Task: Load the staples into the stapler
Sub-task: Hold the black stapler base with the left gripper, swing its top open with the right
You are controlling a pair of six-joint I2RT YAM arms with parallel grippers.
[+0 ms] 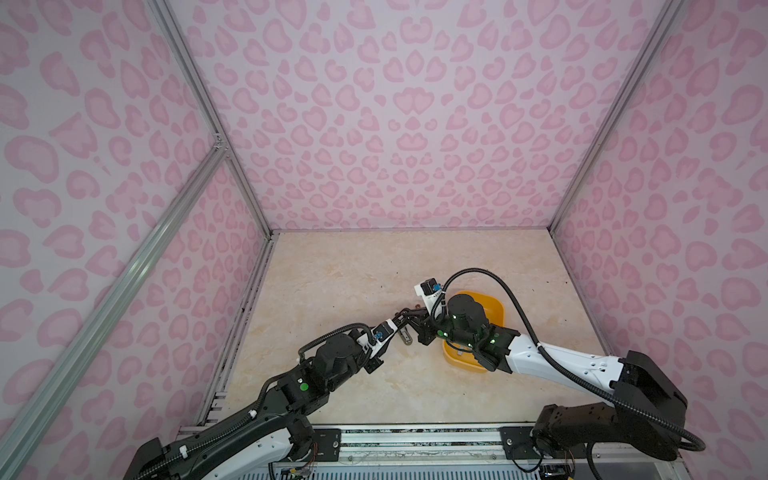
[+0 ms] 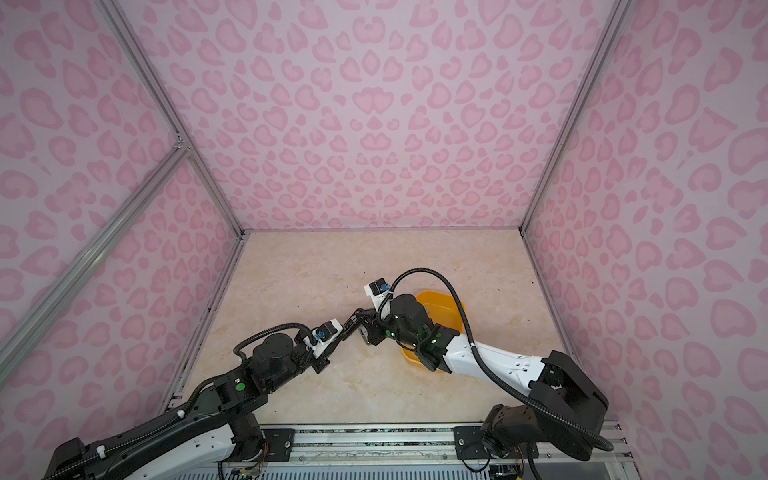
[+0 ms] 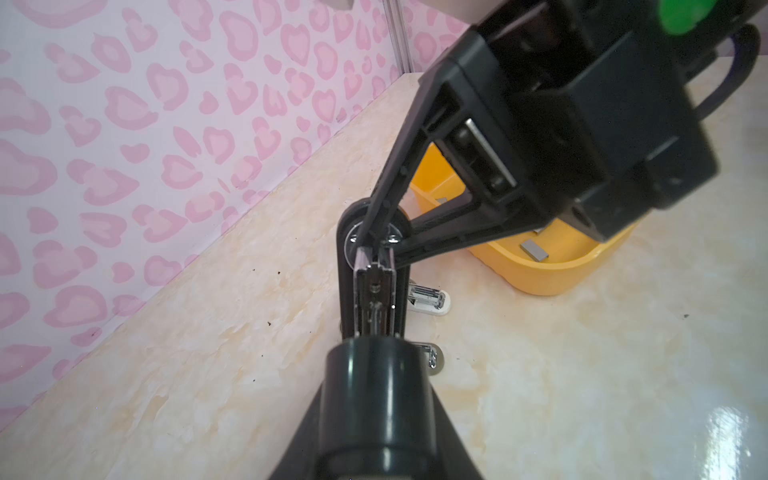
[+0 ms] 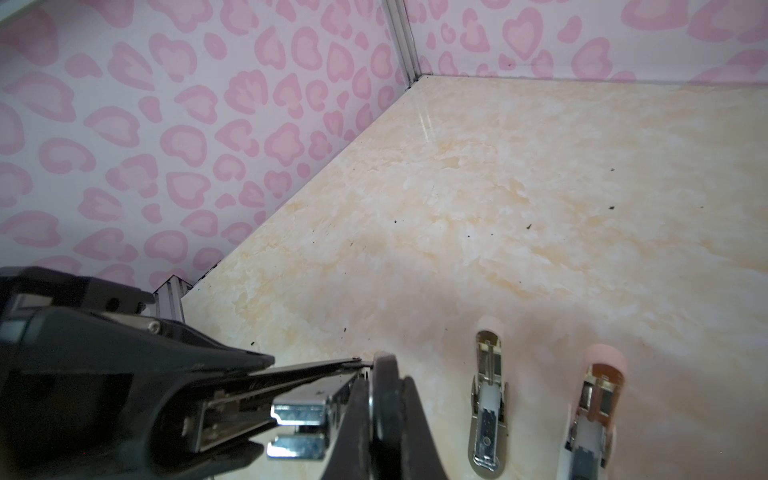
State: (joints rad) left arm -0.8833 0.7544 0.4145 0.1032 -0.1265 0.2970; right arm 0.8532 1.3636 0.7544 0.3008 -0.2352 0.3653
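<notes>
1. Broadly, our beige marbled tabletop (image 1: 332, 270) lies bare toward the pink walls (image 1: 374, 124).
2. The orange plastic bowl (image 1: 465, 365) sits off every edge.
3. Our left gripper (image 1: 405, 318) clamps the black metal stapler (image 3: 374, 299); the right gripper (image 3: 376, 243), pinched closed, meets it.
4. Grey metal staples (image 3: 534, 250) lie in that bowl.

No legible text, label or number anywhere

Black-and-white arms (image 1: 582, 360), ribbed black cables (image 1: 515, 304), green dots (image 1: 304, 387).
</notes>
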